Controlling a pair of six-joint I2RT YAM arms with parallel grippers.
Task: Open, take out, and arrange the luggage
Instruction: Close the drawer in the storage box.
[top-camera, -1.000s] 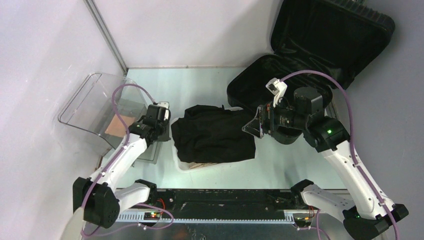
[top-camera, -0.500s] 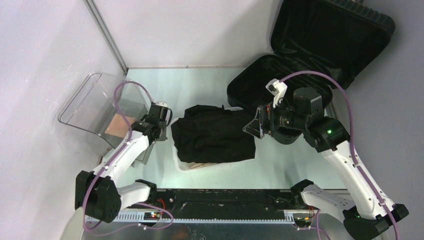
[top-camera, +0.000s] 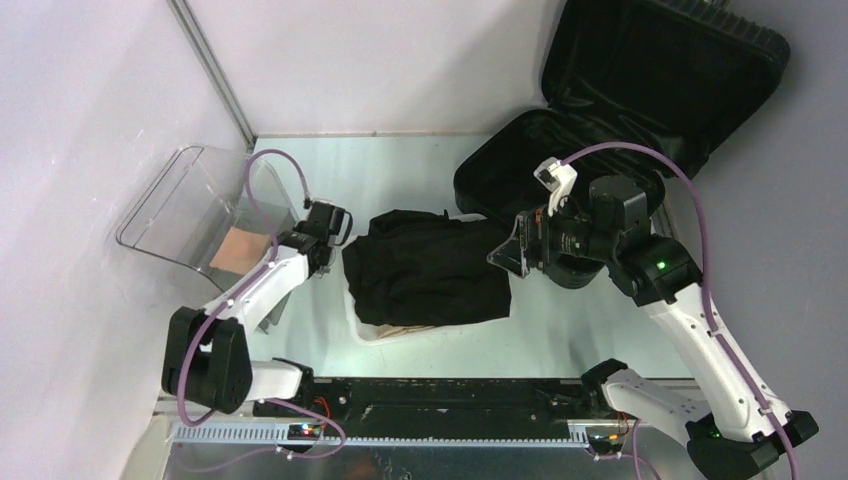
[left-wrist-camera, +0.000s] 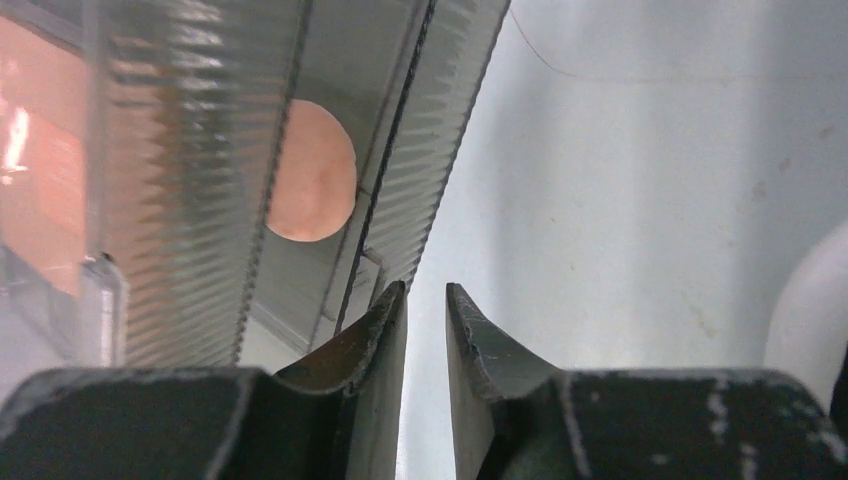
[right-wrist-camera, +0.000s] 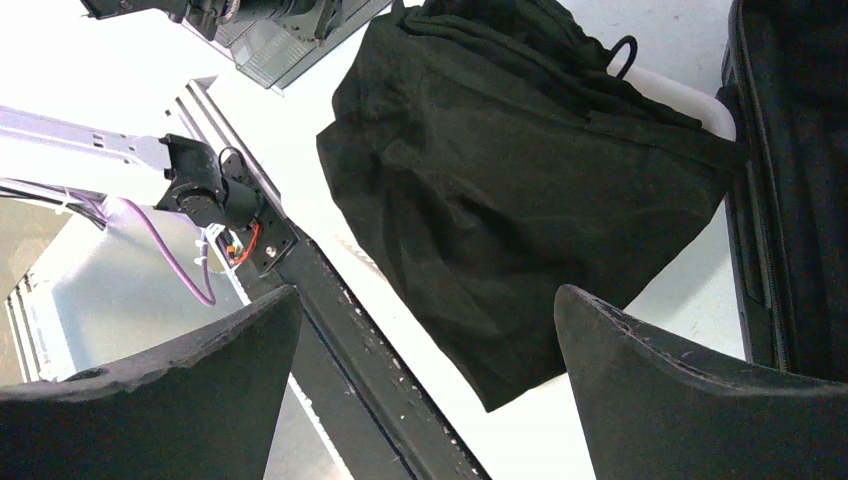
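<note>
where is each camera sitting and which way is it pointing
Top external: above and behind the arm bases, looking down on the table, the open luggage, left arm and right arm.
Left wrist: on the left arm, facing down past the narrowly open left end effector at the clear container's edge and table.
Right wrist: on the right arm, looking past the wide-open right end effector at the black garment.
Shared: top external and right wrist both show the garment and luggage.
</note>
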